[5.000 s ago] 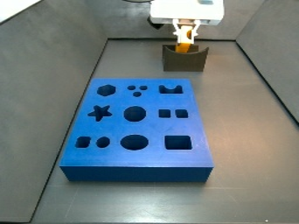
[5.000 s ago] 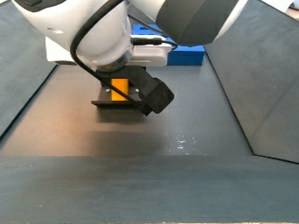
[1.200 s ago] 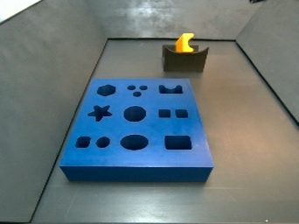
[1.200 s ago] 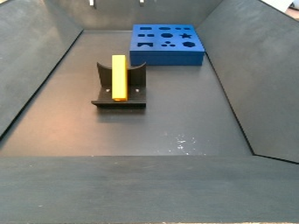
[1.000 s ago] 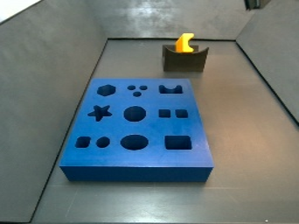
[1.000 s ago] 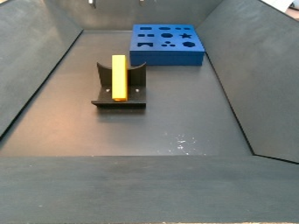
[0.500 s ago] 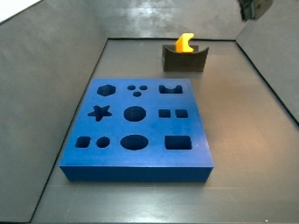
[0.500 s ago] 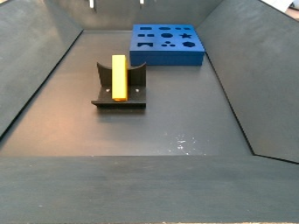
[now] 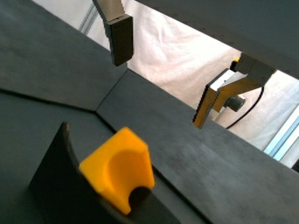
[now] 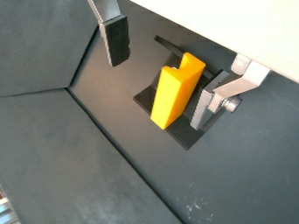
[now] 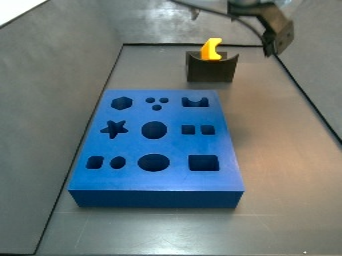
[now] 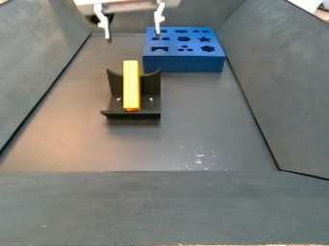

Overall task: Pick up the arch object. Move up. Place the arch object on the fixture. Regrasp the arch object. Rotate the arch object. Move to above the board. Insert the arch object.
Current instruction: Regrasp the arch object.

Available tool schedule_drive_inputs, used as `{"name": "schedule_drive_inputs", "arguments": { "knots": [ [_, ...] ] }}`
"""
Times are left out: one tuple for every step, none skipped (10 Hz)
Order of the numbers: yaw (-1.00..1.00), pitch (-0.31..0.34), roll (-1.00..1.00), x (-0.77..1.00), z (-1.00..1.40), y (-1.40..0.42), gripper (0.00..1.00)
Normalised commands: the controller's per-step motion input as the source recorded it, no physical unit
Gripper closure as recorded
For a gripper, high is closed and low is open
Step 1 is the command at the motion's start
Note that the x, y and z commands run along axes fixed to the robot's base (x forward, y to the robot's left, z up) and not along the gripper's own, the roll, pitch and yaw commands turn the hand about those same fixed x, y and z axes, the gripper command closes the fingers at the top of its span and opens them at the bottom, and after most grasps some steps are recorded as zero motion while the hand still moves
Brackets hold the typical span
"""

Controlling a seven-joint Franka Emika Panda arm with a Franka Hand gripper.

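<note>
On one fixture (image 12: pixel 131 104), one arch object (image 12: pixel 130 83); gripper (image 12: pixel 129 26) above.

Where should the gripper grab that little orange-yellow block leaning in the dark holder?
Probably the upper half of the small orange-yellow arch block, approached from above. It leans at a slant in the dark notched fixture, so only its upper part is free. The gripper hangs open above and behind it.

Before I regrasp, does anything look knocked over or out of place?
Nothing stands out. The arch object leans at a slant in the fixture, the board lies flat beyond it, and the gripper hangs open above, touching nothing.
</note>
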Motion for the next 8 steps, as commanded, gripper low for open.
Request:
{"name": "schedule_drive_inputs", "arguments": {
  "knots": [
    [0.05, -0.110, 0.08, 0.08, -1.00, 0.04, 0.00],
    [0.02, -0.112, 0.08, 0.09, -1.00, 0.04, 0.00],
    [-0.01, -0.098, 0.08, 0.09, -1.00, 0.04, 0.00],
    [-0.02, -0.085, 0.08, 0.10, -1.00, 0.03, 0.00],
    [-0.03, -0.068, 0.08, 0.10, -1.00, 0.03, 0.00],
    [-0.04, -0.048, 0.07, 0.10, -0.93, 0.02, 0.00],
    [-0.04, -0.032, 0.07, 0.09, -0.81, 0.01, 0.00],
    [-0.03, -0.023, 0.07, 0.09, -0.74, 0.01, 0.00]
  ]
}}
